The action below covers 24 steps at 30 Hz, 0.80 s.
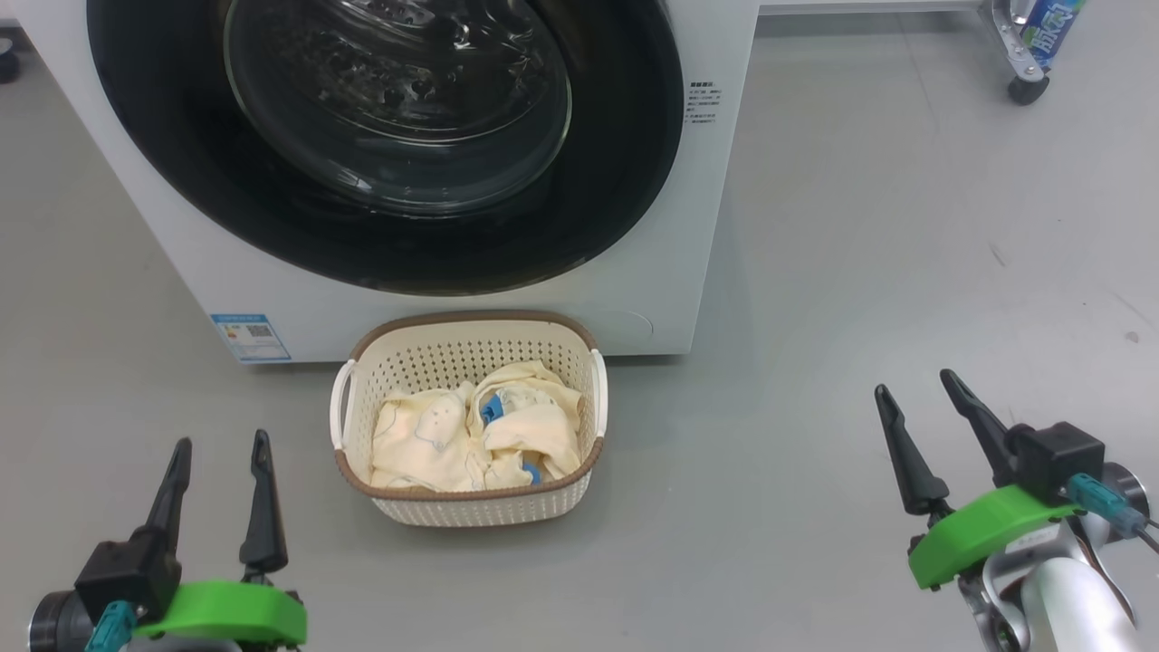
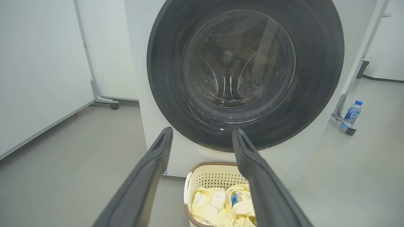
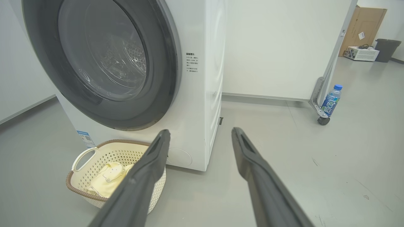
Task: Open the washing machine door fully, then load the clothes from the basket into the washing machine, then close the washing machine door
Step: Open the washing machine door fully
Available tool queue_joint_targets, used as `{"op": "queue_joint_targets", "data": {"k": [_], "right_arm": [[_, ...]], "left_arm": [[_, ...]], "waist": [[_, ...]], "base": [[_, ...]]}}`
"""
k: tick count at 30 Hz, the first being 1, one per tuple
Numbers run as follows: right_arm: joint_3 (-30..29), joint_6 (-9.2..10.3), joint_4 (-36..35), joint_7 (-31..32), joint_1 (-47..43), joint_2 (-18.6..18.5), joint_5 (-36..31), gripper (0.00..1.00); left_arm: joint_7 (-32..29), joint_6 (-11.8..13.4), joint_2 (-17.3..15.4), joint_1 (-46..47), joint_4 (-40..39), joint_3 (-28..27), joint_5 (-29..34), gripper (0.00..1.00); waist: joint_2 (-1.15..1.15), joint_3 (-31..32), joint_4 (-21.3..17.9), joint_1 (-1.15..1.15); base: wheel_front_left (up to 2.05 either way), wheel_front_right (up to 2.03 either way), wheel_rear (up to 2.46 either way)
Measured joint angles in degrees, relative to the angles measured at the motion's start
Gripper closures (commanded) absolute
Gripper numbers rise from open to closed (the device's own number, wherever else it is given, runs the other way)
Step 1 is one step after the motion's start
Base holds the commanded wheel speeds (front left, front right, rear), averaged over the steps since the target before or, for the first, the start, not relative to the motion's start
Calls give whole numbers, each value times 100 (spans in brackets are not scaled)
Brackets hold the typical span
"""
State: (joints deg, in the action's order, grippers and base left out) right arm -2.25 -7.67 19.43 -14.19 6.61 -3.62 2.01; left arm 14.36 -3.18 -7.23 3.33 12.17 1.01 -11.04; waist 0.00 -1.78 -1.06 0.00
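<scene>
The white washing machine (image 1: pixel 697 272) stands ahead with its round black-rimmed door (image 1: pixel 625 181) shut flat against its front; the steel drum shows through the glass (image 2: pixel 236 63). On the floor right before it sits the cream basket (image 1: pixel 471 349), holding pale yellow clothes (image 1: pixel 435 439) with blue trim. My left gripper (image 1: pixel 222 444) is open, low at the left of the basket, nothing between its fingers. My right gripper (image 1: pixel 914 385) is open too, well off to the basket's right, empty. The basket (image 3: pixel 107 154) and door (image 3: pixel 157 63) lie left of the right fingers (image 3: pixel 148 176).
Grey floor (image 1: pixel 860 272) lies open to the right of the machine. A wheeled white partition's caster (image 1: pixel 1028 89) with a water bottle (image 3: pixel 331 101) beside it stands at the far right. Another wheeled panel (image 2: pixel 47 78) stands left of the machine. A box and bin (image 3: pixel 386 49) sit far back.
</scene>
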Motion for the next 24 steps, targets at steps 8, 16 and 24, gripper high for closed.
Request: {"op": "queue_joint_targets", "data": {"k": [8, 16, 24], "right_arm": [[-11, 0, 0, -1, 4, 1, 35, 0], [-76, 0, -7, -1, 36, 1, 133, 0], [-294, 0, -165, -2, 602, -7, 627, 0]], "left_arm": [[0, 0, 59, 0, -3, -30, 2, 0], [0, -2, 96, 0, -3, -45, 5, 0], [0, -36, 121, 1, -8, -43, 85, 0]], "waist": [[0, -55, 5, 1], [0, -100, 27, 1], [0, -163, 73, 1]], "base": [[0, 0, 0], [0, 0, 0], [0, 0, 0]]}}
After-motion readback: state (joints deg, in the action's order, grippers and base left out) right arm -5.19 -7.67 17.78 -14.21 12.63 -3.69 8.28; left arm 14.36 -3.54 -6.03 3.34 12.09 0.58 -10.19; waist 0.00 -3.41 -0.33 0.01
